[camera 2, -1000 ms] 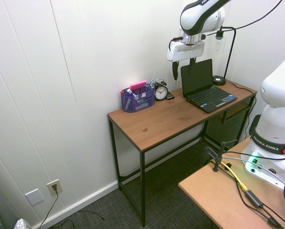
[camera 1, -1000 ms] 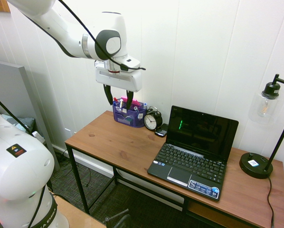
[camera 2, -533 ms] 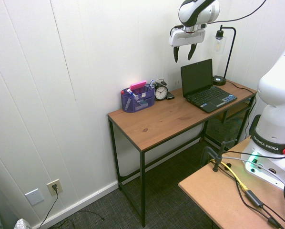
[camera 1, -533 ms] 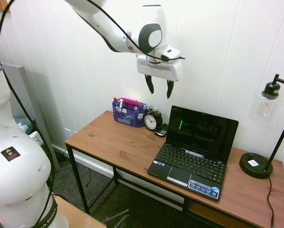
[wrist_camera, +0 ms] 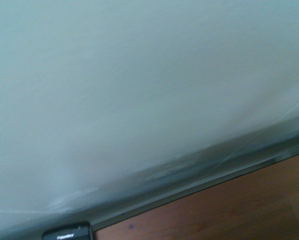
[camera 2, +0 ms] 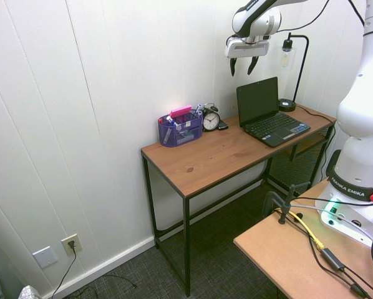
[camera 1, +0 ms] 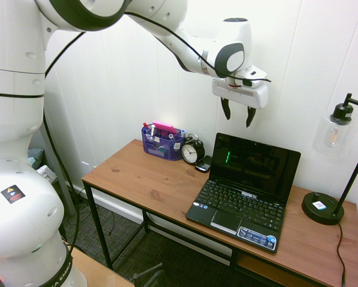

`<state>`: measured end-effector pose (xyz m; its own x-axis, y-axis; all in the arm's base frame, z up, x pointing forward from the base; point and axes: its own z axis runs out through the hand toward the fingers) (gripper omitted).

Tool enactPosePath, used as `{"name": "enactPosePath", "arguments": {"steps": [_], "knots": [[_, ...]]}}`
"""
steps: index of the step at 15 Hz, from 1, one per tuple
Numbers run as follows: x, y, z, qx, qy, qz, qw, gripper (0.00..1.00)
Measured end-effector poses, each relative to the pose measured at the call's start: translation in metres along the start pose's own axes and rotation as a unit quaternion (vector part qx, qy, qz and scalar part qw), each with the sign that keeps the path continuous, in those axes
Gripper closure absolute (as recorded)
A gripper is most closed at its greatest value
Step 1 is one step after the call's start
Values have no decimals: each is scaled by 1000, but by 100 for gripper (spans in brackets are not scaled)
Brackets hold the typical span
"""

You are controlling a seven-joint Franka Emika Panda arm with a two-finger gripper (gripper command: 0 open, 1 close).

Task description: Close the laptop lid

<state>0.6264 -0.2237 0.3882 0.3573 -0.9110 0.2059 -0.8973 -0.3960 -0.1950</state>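
Black laptop lid point(camera 1: 254, 165) stands raised on wooden bench point(camera 1: 149, 179); gripper point(camera 1: 238, 116) hangs above it, fingers point(camera 1: 225, 109) spread, grasping nothing.

Claw point(camera 1: 239, 113) above laptop lid point(camera 1: 256, 165), apart.

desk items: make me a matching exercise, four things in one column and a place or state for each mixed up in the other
Things:
1. laptop lid
2. gripper
3. lamp
4. clock

Places or states:
A. between the purple organizer and the laptop
B. raised, screen dark
C. at the desk end beyond the laptop, away from the organizer
D. in the air above the lid, fingers apart, holding nothing

Pairs: 1-B, 2-D, 3-C, 4-A
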Motion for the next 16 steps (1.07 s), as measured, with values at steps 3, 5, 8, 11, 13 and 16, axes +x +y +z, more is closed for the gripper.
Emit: {"name": "enactPosePath", "arguments": {"steps": [3,5,8,11,13,16], "knots": [[26,10,26,-6,-7,18,1000,100],[38,19,37,-11,-11,29,999,100],[46,29,45,-13,-15,35,999,100],[48,34,53,-16,-21,40,999,100],[49,36,55,-16,-22,43,999,100],[50,42,59,-16,-26,49,998,100]]}}
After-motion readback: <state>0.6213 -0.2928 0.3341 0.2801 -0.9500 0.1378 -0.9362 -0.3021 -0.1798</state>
